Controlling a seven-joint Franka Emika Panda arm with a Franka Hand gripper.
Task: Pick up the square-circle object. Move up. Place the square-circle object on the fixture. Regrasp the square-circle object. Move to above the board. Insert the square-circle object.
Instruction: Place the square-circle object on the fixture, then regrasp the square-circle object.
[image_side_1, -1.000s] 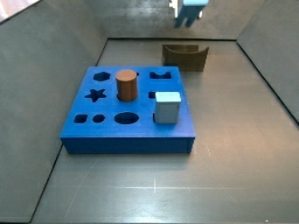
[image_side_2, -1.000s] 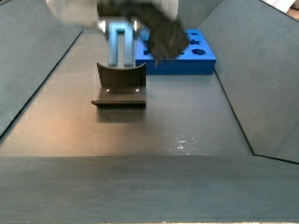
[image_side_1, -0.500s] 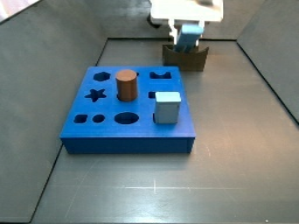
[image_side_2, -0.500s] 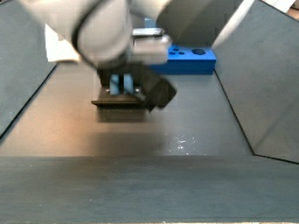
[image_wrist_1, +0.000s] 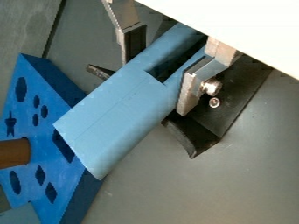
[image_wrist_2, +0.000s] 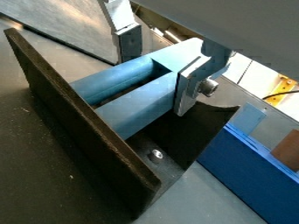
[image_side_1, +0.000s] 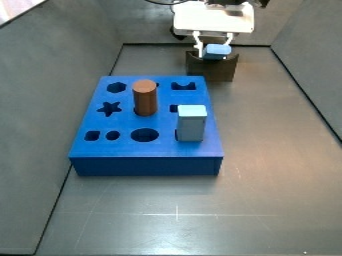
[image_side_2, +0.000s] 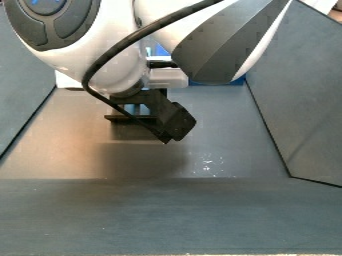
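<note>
Tool (image_wrist_2: 158, 70) clamped on square-circle object (image_wrist_2: 122, 81), low in fixture (image_wrist_2: 87, 131) notch. We seat it fully, tilted, then release gently.

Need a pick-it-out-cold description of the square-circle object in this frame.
Start at the big blue board, then look past its far edge to the small dark fixture by the back wall. The gripper is down over it, and the square-circle object lies between its fingers in the fixture's notch: a long pale blue peg, unlike the short cube and brown cylinder on the board.
</note>
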